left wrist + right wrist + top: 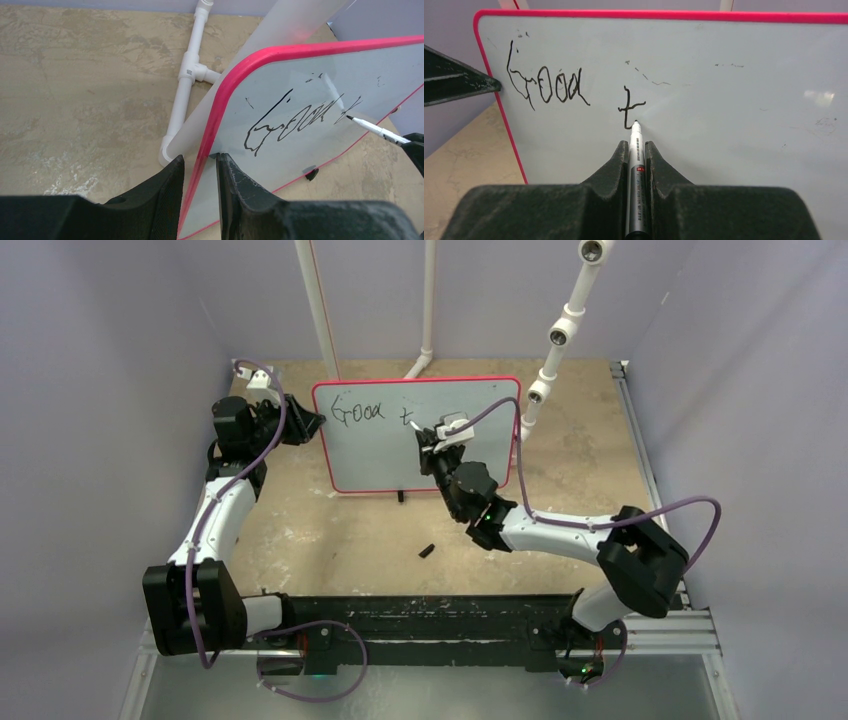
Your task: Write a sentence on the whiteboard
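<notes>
Right claw (636,150) is shut on a marker (636,192), its tip touching the whiteboard (370,455) at the sentence (357,412), "Good t". Left claw (200,162) is clamped on the whiteboard's side edge. The whiteboard is stood on a tan tabletop (330,530) between pale purple walls (100,360).

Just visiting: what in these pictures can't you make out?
- Top view: the small black piece on the table is too small to identify.
- Right wrist view: the marker's rear is cut off by the bottom edge; its print is too small to read.
- Right wrist view: the right gripper hides the whiteboard's lower edge.
- Left wrist view: the frame edge cuts off the whiteboard's right side.
</notes>
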Controlling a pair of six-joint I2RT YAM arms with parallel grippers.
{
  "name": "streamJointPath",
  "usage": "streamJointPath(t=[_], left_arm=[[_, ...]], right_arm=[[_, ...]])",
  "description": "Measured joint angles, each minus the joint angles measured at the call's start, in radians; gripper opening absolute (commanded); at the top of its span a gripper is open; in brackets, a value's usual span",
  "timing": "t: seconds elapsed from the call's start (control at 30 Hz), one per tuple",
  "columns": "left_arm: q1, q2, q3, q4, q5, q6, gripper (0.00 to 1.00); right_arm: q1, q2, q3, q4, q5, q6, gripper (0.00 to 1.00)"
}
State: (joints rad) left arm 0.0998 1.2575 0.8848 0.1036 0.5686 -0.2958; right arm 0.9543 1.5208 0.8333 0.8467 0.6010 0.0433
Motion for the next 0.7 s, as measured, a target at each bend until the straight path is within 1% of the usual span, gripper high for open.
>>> streamJointPath(t=[0.37, 0.7], left_arm=[[0.0, 0.0, 0.0, 0.0, 0.0, 0.0, 0.29], [0.0, 0.0, 0.0, 0.0, 0.0, 0.0, 0.29]], right_arm=[[-0.003, -0.105, 0.0, 0.011, -0.048, -0.006, 0.0], [-0.027, -0.059, 0.01, 0.04, -0.069, -0.021, 0.0]])
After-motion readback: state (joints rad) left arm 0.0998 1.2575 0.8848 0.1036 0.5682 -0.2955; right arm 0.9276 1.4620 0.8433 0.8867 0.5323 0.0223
